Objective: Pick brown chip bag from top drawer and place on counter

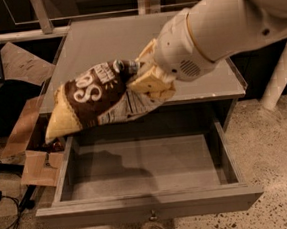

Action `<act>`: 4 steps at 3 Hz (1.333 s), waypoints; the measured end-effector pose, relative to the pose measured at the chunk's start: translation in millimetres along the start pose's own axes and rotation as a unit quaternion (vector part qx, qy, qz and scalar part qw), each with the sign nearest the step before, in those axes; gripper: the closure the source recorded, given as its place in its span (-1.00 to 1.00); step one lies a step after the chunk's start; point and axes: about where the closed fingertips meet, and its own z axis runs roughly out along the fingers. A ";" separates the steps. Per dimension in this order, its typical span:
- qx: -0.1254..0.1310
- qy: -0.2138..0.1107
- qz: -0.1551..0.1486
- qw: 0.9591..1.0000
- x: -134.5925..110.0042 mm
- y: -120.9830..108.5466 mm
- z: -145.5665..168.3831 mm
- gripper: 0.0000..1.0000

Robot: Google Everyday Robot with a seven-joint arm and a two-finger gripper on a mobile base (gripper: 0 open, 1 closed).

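Your claw (149, 82), at frame centre, is clamped on the right end of the brown chip bag (94, 98). The bag hangs in the air left of centre, over the front edge of the worktop (127, 42) and the open top drawer (153, 163) below. Carry it up-frame until its drooping tan tip is past that edge and over bare surface. Lower until the bag rests flat, then release. Letting go early could drop it into the drawer.

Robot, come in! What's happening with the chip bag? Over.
Gripper shut on brown chip bag, mid-air. Bag hangs over front edge of counter, above open top drawer; not set down. White bowl on counter in the way, now hidden behind bag.
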 end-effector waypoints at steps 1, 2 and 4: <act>0.035 -0.002 -0.019 0.999 -21.4 -30.6 -12.5 1.00; 0.070 0.004 -0.027 0.997 -38.5 -62.5 -13.2 1.00; 0.119 0.032 -0.015 0.992 -47.7 -127.2 10.1 1.00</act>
